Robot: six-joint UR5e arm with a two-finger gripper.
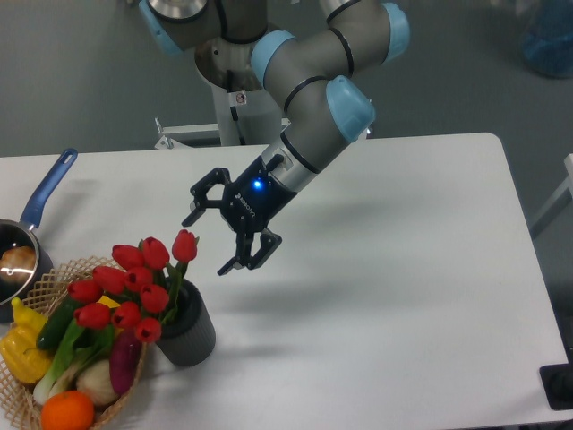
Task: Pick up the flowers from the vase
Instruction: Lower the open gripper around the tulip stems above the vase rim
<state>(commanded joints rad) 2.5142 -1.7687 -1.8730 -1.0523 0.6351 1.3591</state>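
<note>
A bunch of red tulips, the flowers (pixel 134 282), stands in the vase (pixel 189 331), a short dark grey ribbed cylinder near the table's front left. The buds lean left over a wicker basket. My gripper (pixel 208 244) hangs open in the air just right of and slightly above the topmost bud, its fingers spread and pointing down-left. Nothing is between the fingers, and they touch neither the flowers nor the vase.
A wicker basket (pixel 47 394) of vegetables and fruit sits at the front left corner, touching the flowers. A blue-handled saucepan (pixel 25 237) lies at the left edge. The arm's base column (pixel 240 98) rises behind the white table (pixel 403 296).
</note>
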